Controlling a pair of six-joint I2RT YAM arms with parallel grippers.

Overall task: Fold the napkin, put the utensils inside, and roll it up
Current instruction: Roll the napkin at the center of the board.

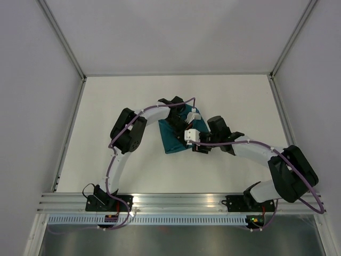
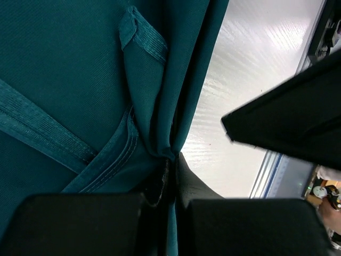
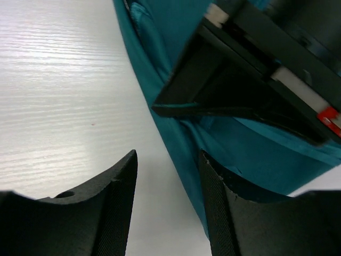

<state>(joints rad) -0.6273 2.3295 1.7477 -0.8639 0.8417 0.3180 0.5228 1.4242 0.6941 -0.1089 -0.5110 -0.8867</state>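
clamped shut at the left gripper [image 2: 171,173], pinching a gathered pleat of the napkin [image 2: 69,85] right at a meeting of hemmed edges. no daylight between those jaws, just teal cloth squeezed in. over to the right gripper [image 3: 168,186]: standing open, nothing in the gap but bare table [image 3: 58,80], with the cloth's edge passing right by the finger [image 3: 218,205] on the right of the wrist view, too close to call touching or not. moving outward now: seen from above as a broad, folded teal cloth in the middle of the table, spreading from the near edge under the left gripper away toward the far side and left. pinned at that near edge, loose at the far one. flanked on its right side by the open right gripper, just beside the edge, by the near right corner. and the relation to watch: cloth lying off to one side of the open jaws, not between them, long edge running more along the fingers than across. probably a sideways shift toward the cloth needed before any bite. nearer arm for that free edge? the right, clearly, with the left busy holding. no sign of the knife anywhere; buried in the folds or out of shot, impossible to say. somewhere in the folding or rolling, hard to call which. risk worth flagging: tugging thin cloth against the left's pinch and undoing the folds.
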